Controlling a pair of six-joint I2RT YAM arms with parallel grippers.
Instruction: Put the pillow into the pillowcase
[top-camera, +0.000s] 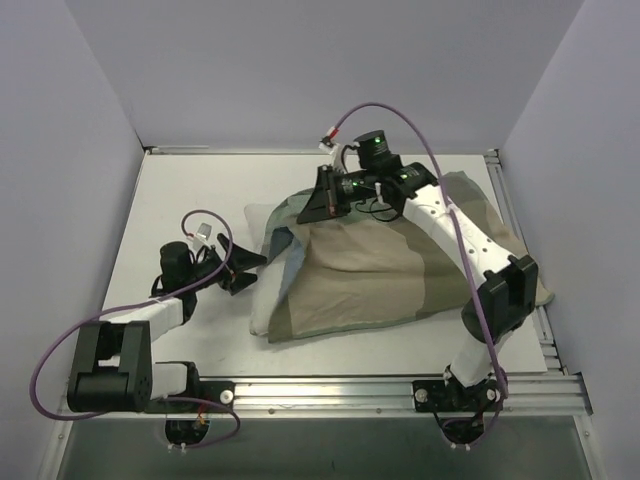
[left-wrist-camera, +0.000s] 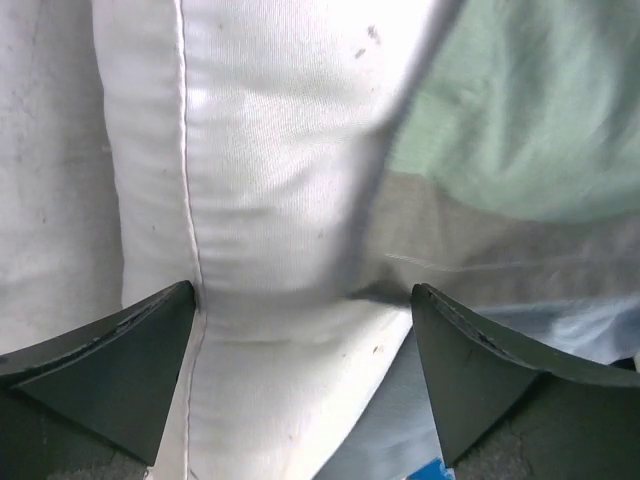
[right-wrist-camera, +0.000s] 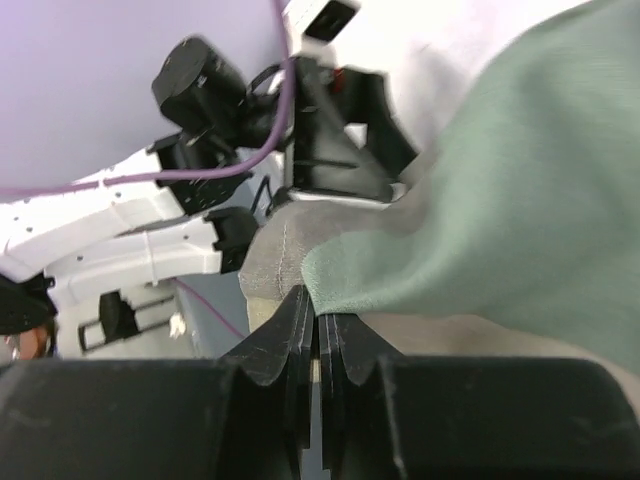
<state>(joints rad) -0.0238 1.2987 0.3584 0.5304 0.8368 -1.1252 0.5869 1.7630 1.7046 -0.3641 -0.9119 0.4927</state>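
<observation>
The pillowcase, tan and pale green with a blue-grey lining, lies draped over most of the white pillow, whose left end sticks out of the opening. My right gripper is shut on the pillowcase's upper edge and holds it raised; the right wrist view shows the jaws pinching the green and tan cloth. My left gripper is open at the pillow's left end. In the left wrist view the gripper straddles the white pillow, with the pillowcase to the right.
The white table is boxed in by pale walls at the back and both sides. A metal rail runs along the near edge. The left arm shows in the right wrist view.
</observation>
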